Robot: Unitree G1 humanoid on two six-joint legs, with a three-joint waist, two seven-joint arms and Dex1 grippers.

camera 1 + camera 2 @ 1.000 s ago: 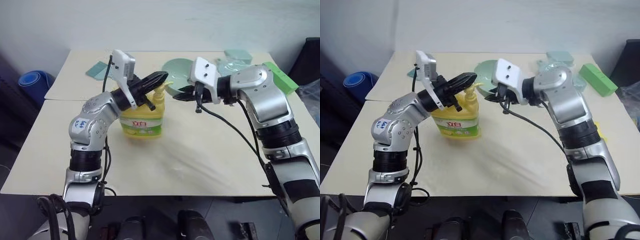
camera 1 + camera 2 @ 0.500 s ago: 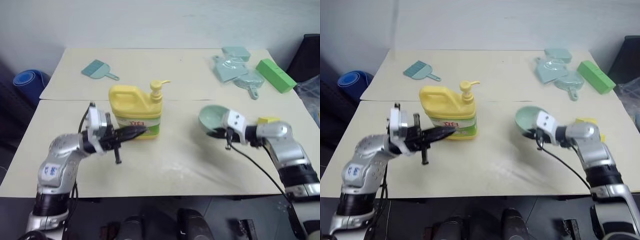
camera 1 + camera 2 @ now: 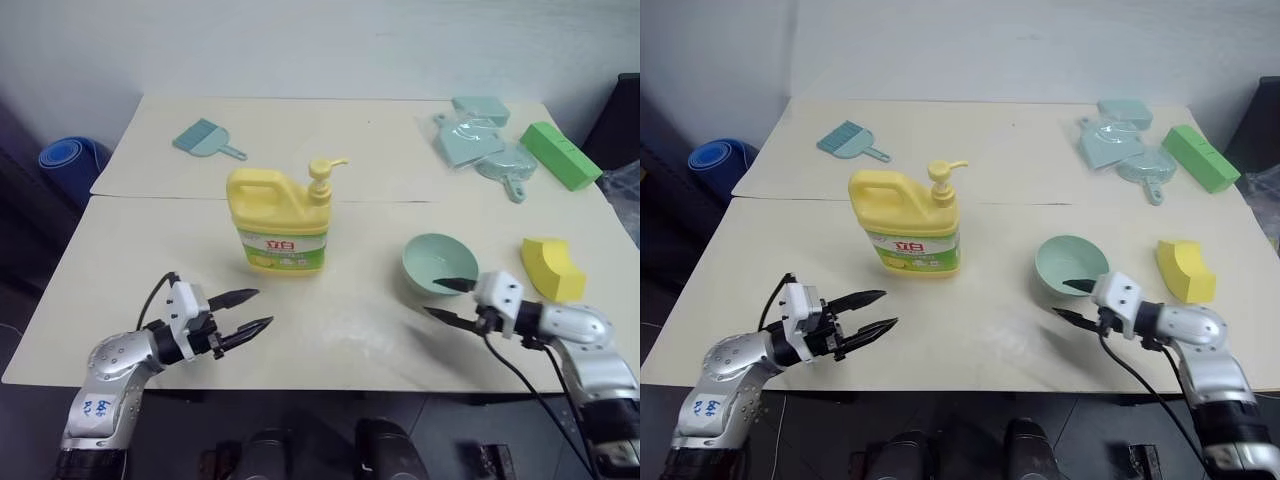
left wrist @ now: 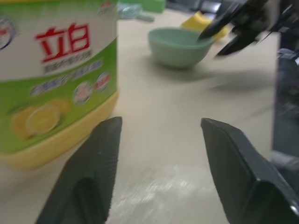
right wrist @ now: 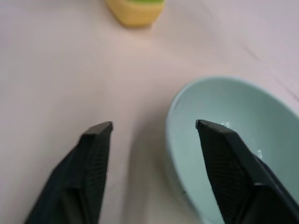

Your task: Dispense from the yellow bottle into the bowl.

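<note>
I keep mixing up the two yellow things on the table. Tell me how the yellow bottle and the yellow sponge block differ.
The yellow bottle is a tall jug with a handle, a pump top and a green-white label; the yellow sponge block is low, plain and unlabeled. The bottle stands to the bowl's left, the block to its right. Both are yellow, rest on the table, and are touched by no gripper.

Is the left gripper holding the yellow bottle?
No. The left gripper is open near the table's front edge, apart from the yellow bottle.

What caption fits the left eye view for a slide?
Both tools open and empty near the table's front edge: left tool, right tool beside the bowl; yellow bottle stands untouched.
</note>
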